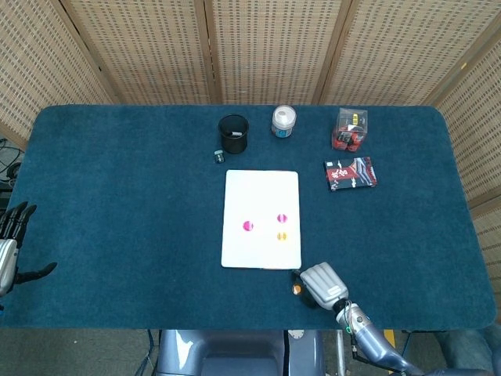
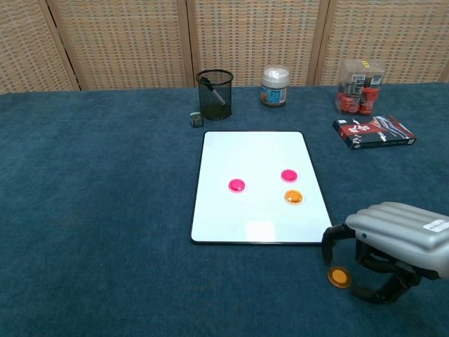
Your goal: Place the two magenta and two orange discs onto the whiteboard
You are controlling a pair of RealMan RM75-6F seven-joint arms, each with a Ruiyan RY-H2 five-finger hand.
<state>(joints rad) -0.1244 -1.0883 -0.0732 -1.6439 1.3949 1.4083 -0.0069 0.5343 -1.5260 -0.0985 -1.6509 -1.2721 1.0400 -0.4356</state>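
The whiteboard (image 2: pixel 259 158) (image 1: pixel 261 196) lies flat mid-table. On it sit two magenta discs (image 2: pixel 237 185) (image 2: pixel 289 175) and one orange disc (image 2: pixel 293 197). A second orange disc (image 2: pixel 339 276) (image 1: pixel 297 288) lies on the blue cloth just off the board's near right corner. My right hand (image 2: pixel 393 246) (image 1: pixel 323 284) hovers right beside that disc, fingers curled down around it and apart, holding nothing. My left hand (image 1: pixel 9 243) shows at the far left edge of the head view, fingers spread and empty.
Along the far side stand a black mesh pen cup (image 2: pixel 215 93), a small dark block (image 2: pixel 196 119), a white jar (image 2: pixel 275 86), a clear box of red items (image 2: pixel 360 87) and a dark card box (image 2: pixel 374 131).
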